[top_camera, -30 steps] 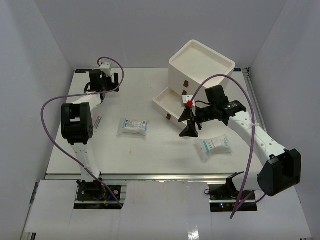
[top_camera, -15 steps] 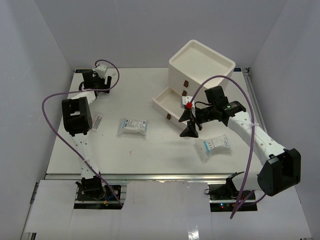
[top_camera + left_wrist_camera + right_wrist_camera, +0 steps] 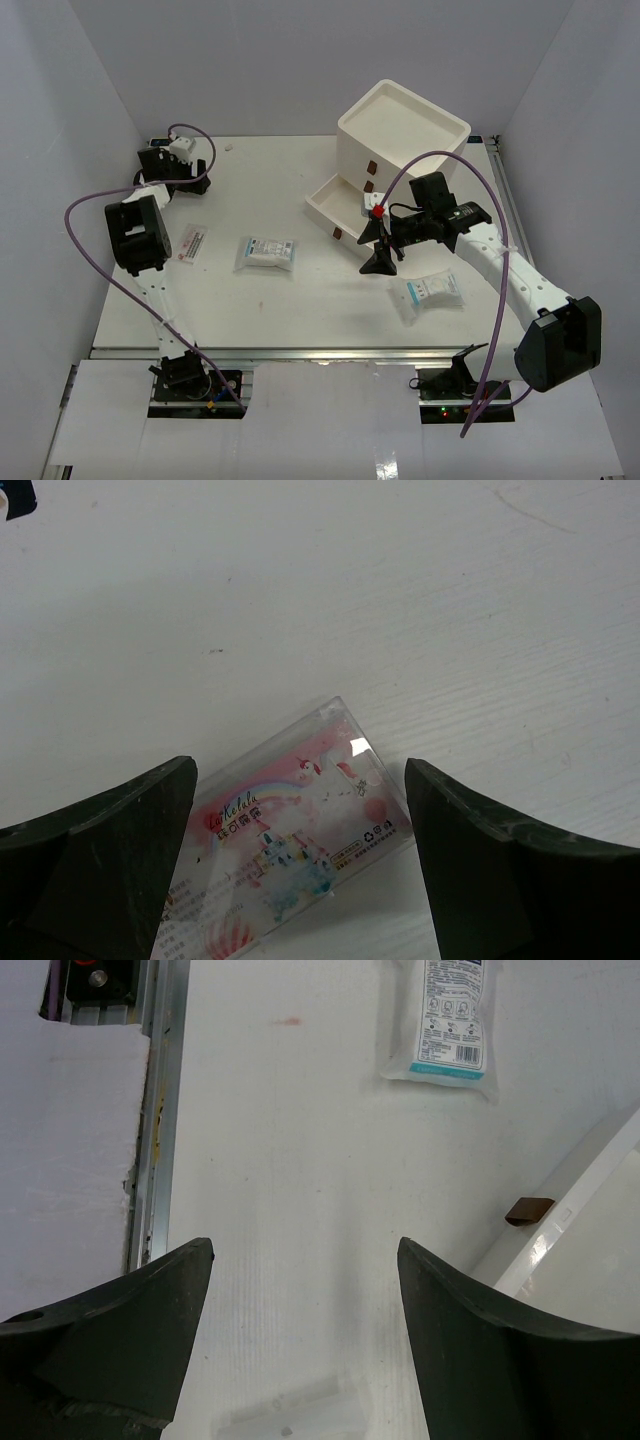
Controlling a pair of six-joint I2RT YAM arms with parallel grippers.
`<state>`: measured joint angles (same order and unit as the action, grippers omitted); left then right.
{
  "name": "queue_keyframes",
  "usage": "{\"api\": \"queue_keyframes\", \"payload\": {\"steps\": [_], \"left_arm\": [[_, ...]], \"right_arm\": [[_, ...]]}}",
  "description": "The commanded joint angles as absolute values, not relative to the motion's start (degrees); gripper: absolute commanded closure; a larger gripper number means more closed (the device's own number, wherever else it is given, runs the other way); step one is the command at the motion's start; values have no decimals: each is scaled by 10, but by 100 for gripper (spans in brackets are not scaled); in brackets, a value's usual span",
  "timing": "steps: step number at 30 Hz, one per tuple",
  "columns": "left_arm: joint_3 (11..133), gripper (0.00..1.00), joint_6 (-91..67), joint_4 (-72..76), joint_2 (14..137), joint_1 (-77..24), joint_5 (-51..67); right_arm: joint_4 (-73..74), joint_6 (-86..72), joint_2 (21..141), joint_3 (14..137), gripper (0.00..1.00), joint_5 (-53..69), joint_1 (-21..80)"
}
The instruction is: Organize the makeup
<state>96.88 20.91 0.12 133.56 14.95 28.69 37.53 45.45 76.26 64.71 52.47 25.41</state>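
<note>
Left gripper (image 3: 298, 770), wide open, empty, near flat pink printed plastic sachet (image 3: 300, 850); right gripper (image 3: 303, 1245), wide open, empty, beside open white drawer (image 3: 325, 205).

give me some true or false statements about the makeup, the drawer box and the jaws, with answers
1. The bottom drawer of the white box is pulled open. True.
2. The jaws of the right arm hold a white packet. False: they stand open and empty above the table.
3. The pink sachet lies flat on the table, ungripped, and the jaws of the left arm are open. True.
4. Both white packets are inside the open drawer. False: one packet lies mid-table and the other packet lies on the right side, both outside the drawer.
</note>
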Motion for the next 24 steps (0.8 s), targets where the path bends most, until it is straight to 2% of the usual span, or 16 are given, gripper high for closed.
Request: {"api": "queue_keyframes", "payload": {"steps": [1,24], "left_arm": [[982,3,199,-68,1313,170,329],[870,2,51,-100,1242,185,251]], "right_arm": [[365,459,766,645,19,534,253],[366,455,757,642,18,545,259]]}}
